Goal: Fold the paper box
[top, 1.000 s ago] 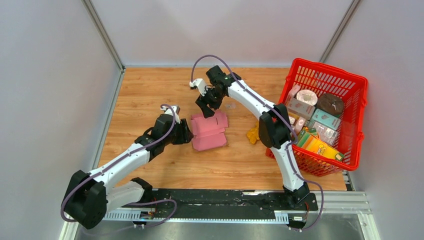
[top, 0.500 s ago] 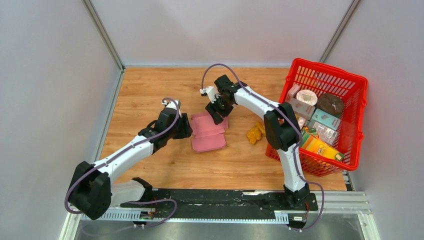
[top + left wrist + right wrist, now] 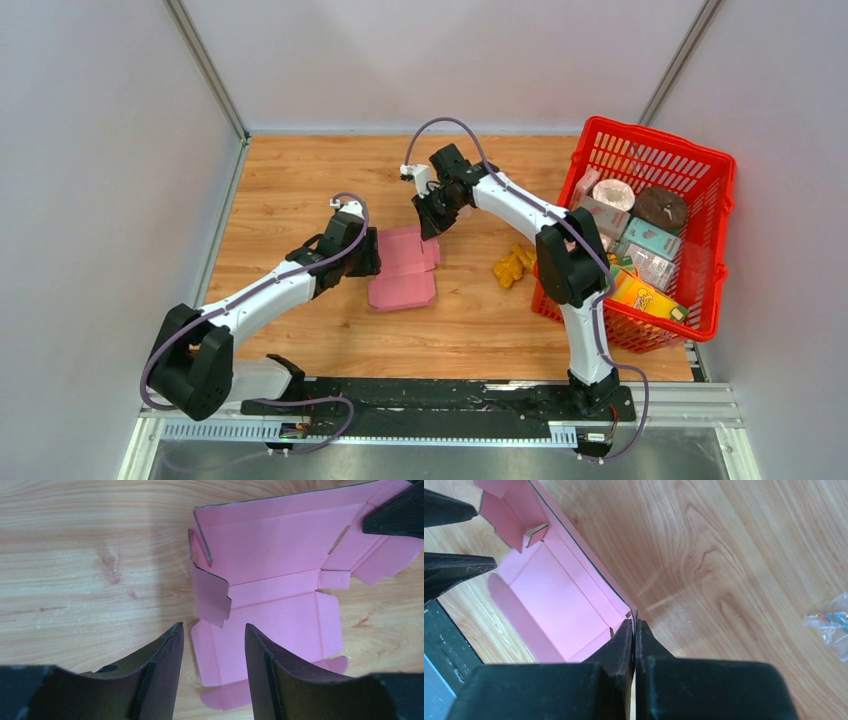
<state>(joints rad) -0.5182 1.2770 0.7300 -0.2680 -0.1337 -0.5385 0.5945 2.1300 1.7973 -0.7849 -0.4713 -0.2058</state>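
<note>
Two end effectors of mine work at the plain pink thin-cardboard paper box [image 3: 402,272], which lies near the middle of the light wooden tabletop [image 3: 290,190], opened out with its inside facing up. My left end effector [image 3: 213,628] sits at the box's 9 o'clock side with its jaws apart and nothing between them but air. In the left wrist view, the box's near corner shows through the gap. A small side flap stands up from the panel just beyond my fingertips, and a longer wall rises along the far edge.

My right end effector [image 3: 634,622] is at the box's 1 o'clock corner, jaws pressed together on the thin edge of a raised wall. From the right wrist view, that wall runs away from my fingertips towards 11 o'clock.

At 3 o'clock from the box, apart from it, lies a small crumpled yellow-orange packet [image 3: 512,265]. Further out at 3 o'clock stands a large red plastic mesh basket [image 3: 650,140] filled with printed cartons.
</note>
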